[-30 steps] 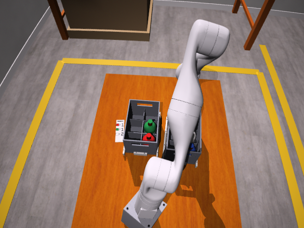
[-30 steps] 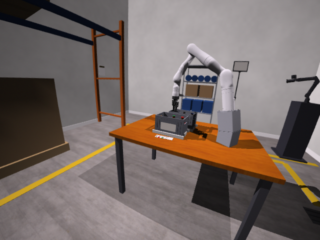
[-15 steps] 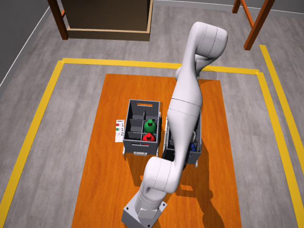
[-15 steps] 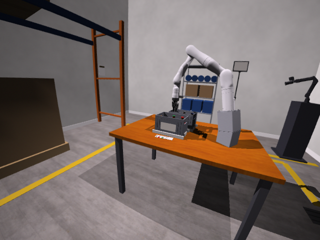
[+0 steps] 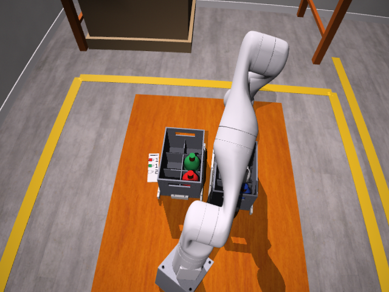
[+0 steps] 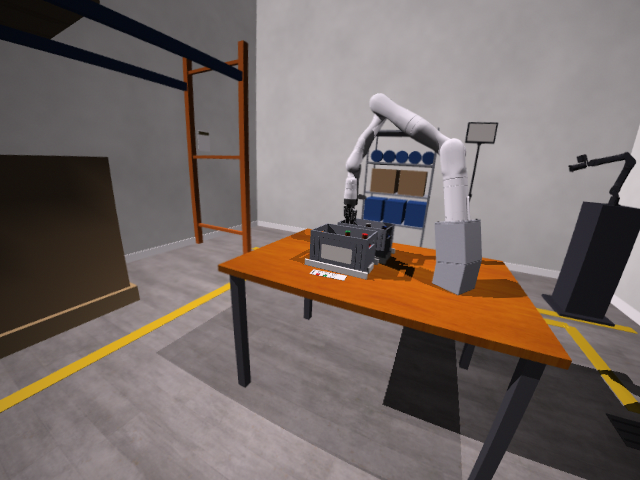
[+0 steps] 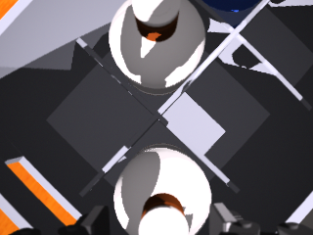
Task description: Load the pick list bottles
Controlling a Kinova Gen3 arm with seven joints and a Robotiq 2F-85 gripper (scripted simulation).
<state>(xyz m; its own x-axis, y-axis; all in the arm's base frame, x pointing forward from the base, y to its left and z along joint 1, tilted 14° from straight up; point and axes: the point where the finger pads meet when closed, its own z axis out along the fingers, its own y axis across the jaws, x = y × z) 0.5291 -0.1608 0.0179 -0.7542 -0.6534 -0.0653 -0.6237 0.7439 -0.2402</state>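
Note:
The left crate [image 5: 182, 163] holds a green-label bottle [image 5: 191, 162] and a red-label bottle [image 5: 189, 176], both upright in its right column. The pick list [image 5: 152, 167] lies to its left and reads red 1, green 1, white 2. The right crate [image 5: 251, 176] is mostly hidden by my arm; a blue bottle [image 5: 245, 188] shows in it. In the wrist view, my gripper [image 7: 158, 225] is open, with a finger on each side of a white bottle [image 7: 162, 193] directly below it. A second white bottle [image 7: 156, 44] and the blue bottle [image 7: 232, 7] stand in cells beyond.
Crate dividers [image 7: 161, 117] run between the bottles. The two crates stand side by side on the orange table, and my arm base [image 5: 185, 270] is at its near end. In the side view, my gripper [image 6: 349, 212] hangs just over the far crate [image 6: 379, 235].

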